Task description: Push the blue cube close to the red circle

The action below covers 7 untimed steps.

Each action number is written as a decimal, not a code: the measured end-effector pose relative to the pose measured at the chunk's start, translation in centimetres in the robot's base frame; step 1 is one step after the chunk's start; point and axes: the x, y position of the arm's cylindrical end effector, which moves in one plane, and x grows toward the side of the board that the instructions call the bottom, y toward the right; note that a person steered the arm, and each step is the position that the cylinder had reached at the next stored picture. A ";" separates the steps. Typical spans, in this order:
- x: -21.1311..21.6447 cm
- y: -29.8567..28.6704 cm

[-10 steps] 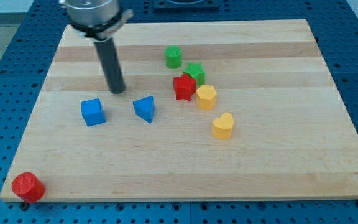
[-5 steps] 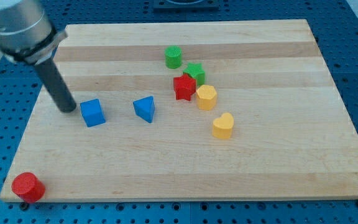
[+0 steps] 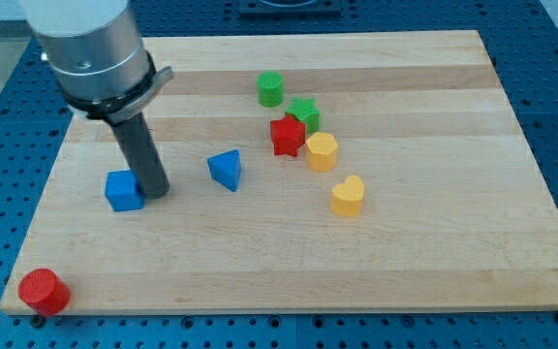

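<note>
The blue cube [image 3: 122, 190] sits on the wooden board [image 3: 289, 252] at the view's left. My tip [image 3: 154, 192] touches the cube's right side, between the cube and the blue triangle [image 3: 226, 170]. The red circle [image 3: 44, 291] stands at the board's bottom left corner, well below and left of the cube.
A green cylinder [image 3: 270, 89], a green star [image 3: 304, 112], a red star [image 3: 286, 135], a yellow hexagon [image 3: 322, 151] and a yellow heart [image 3: 348, 195] cluster right of centre. The arm's grey body [image 3: 90, 48] hangs over the board's upper left.
My tip moved from the cube's left side around to its right side. The blue cube shifted left and slightly down. The other blocks stayed put.
</note>
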 end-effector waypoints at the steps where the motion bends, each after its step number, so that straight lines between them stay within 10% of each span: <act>1: 0.4 -0.4; 4: -6.4 -0.4; 7: -3.6 -5.4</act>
